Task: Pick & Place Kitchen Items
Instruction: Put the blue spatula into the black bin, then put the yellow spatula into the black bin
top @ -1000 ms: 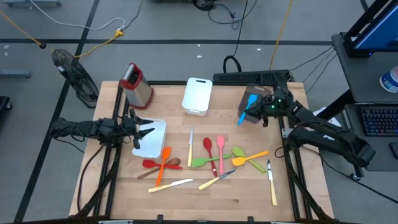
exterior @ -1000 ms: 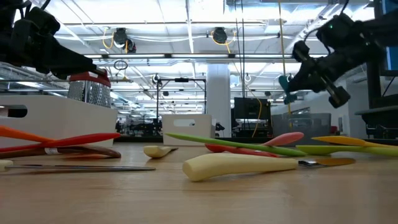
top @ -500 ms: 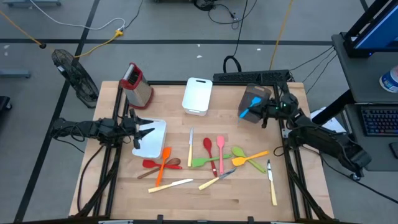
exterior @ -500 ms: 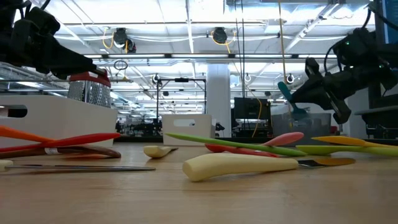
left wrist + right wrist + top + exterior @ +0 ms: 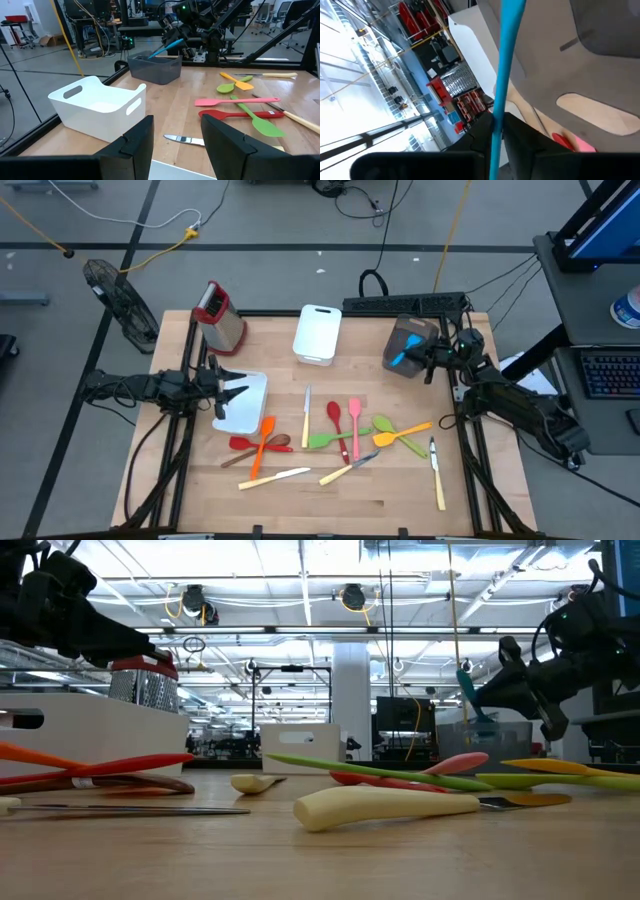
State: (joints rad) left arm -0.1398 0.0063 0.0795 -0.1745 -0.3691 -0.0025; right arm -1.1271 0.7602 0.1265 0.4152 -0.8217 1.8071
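Note:
My right gripper is at the far right of the table, beside a dark grey tub, shut on a blue utensil that slants down into the tub. Other kitchen items lie flat mid-table: a red spoon, a pink spatula, a green spoon, an orange spatula and cream-handled knives. At the left, my left gripper waits open and level above a white tub. My right gripper pinches the blue utensil's thin handle between its two fingers, which lie across it. The fingers come roughly level from the table's right side. The utensil slants, its lower end down inside the grey tub and its upper end sticking out past the fingers.
A second white tub stands at the far middle and a red-topped metal grater at the far left. A cream-handled knife lies near the right edge. Bare wood shows along the near edge.
My right gripper has sunk toward the grey tub and shifted a little toward the table's right edge, rolling its wrist. The blue utensil has come down with it, and its lower end now reaches into the tub.

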